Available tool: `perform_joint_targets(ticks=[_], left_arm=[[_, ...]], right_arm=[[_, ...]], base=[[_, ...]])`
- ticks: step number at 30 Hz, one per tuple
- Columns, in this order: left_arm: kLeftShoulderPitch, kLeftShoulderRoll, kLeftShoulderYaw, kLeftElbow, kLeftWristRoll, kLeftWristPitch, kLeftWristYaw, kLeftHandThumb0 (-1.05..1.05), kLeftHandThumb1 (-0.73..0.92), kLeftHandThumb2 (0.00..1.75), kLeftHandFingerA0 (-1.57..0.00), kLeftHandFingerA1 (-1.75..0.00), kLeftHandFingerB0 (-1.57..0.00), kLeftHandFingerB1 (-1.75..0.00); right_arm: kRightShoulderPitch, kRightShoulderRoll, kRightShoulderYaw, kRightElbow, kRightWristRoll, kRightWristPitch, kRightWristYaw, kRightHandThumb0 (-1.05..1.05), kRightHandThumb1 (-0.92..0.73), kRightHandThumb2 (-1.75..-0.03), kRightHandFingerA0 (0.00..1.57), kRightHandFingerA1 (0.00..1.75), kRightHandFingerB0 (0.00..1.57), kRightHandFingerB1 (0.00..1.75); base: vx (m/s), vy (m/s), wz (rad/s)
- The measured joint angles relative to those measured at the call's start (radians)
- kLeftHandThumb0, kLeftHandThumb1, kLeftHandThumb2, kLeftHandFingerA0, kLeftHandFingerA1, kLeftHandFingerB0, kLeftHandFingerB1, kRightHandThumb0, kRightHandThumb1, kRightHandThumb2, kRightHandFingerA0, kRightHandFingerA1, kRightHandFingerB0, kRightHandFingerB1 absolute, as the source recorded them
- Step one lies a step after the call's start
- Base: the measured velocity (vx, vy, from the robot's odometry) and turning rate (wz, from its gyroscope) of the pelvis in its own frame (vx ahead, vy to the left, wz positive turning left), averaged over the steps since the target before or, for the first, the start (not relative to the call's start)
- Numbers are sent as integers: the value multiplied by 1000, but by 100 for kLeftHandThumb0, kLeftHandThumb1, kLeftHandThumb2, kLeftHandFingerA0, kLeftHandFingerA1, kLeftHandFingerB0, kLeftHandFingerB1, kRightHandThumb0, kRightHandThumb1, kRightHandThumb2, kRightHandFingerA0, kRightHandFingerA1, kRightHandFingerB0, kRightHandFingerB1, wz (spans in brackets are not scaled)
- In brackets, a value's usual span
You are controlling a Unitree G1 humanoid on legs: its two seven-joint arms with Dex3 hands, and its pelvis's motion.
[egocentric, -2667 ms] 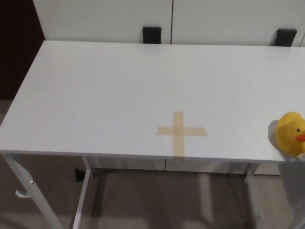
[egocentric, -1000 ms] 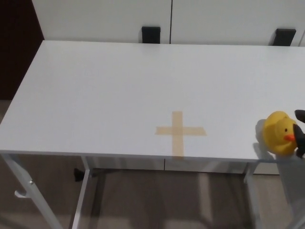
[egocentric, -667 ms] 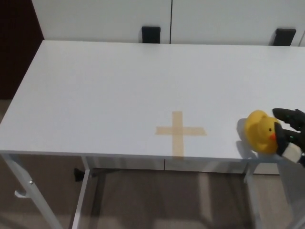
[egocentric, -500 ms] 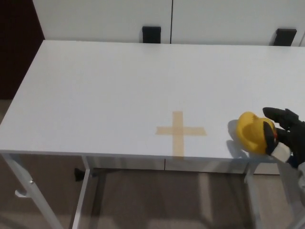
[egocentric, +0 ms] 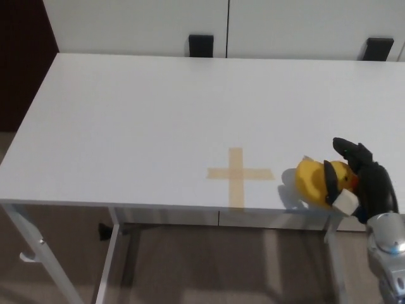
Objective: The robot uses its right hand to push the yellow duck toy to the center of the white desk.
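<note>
The yellow duck toy [egocentric: 311, 182] stands on the white desk [egocentric: 158, 120] near its front edge, a little to the right of a tan tape cross [egocentric: 239, 173]. My right hand [egocentric: 357, 180] presses against the duck's right side, fingers spread around it, thumb in front of the duck's face. It holds nothing. No left hand shows.
Two black brackets [egocentric: 200, 45] [egocentric: 378, 48] sit behind the desk's far edge against white cabinets. The desk's front edge runs just below the duck. A dark panel stands at the far left, and the desk's white legs [egocentric: 114, 253] show below.
My right hand came in from the right edge and has pushed the duck leftward along the front of the desk, toward the tape cross.
</note>
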Motion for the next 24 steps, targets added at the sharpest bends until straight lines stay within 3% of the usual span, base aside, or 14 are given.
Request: perform_joint_targets(ticks=[4,5,10,11,12,13,14,18,24], left_arm=[[4,-1,-3,0,1,0,0,10,-41,124,-136,-88,-136,-88],[5,-1,-4,0,1,0,0,14,-42,133,-140,-83,-145,-83],[10,-1,-12,-1,2,0,1,15,-43,135,-138,-80,-141,-80],[10,-1,-12,-1,2,0,1,12,-39,128,-136,-88,-136,-87],[12,-1,-14,-2,2,0,2,9,-39,113,-139,-89,-138,-90],[12,-1,-14,-2,2,0,2,9,-39,113,-139,-89,-138,-90],[13,-1,-15,-2,2,0,2,11,-41,124,-137,-87,-139,-87],[16,-7,-18,-2,2,0,3,8,-38,127,-136,-87,-133,-87],[21,-10,-24,-2,2,0,3,12,-40,128,-139,-84,-138,-86]], right_arm=[[0,61,6,0,-10,-3,-52,-103,-87,-115,0,13,0,0],[1,70,8,0,-14,-5,-63,-105,-86,-117,0,15,0,1],[1,112,21,9,-32,-22,-106,-105,-84,-117,0,16,0,3],[1,112,21,9,-32,-22,-106,-88,-92,-71,0,0,0,0],[1,133,27,15,-38,-35,-126,-105,-86,-116,0,17,0,4],[1,133,27,15,-38,-35,-126,-105,-86,-116,0,17,0,4],[1,142,32,18,-41,-40,-134,-105,-87,-117,0,18,0,5],[11,173,60,18,-63,-53,-168,-105,-87,-118,0,20,0,6],[21,192,79,21,-84,-66,-206,-105,-87,-119,0,22,0,10]], base=[[0,0,0],[0,0,0],[0,0,0],[0,0,0],[0,0,0],[0,0,0],[0,0,0],[0,0,0],[0,0,0]])
